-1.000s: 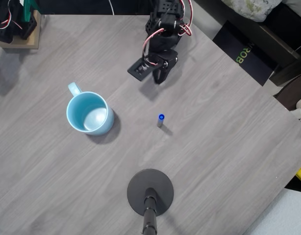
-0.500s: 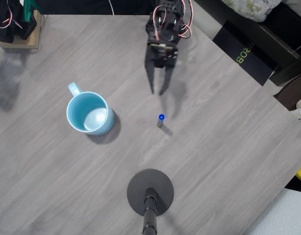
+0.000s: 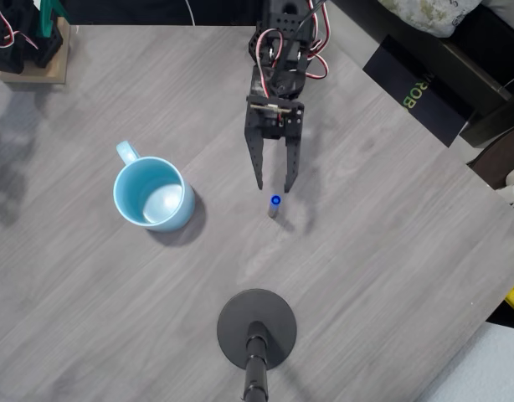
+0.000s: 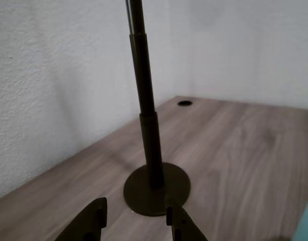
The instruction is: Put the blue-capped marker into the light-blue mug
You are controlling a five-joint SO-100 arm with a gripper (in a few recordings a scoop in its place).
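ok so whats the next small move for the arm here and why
Probably ease forward and down so the open fingers straddle the blue-capped marker. In the overhead view the marker stands upright on the table, just past the fingertips, with nothing gripped yet. The light-blue mug sits off to the picture's left, so the grasp comes first.

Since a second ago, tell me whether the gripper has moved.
Yes. In the overhead view the gripper has reached down the picture toward the standing blue-capped marker, jaws open.
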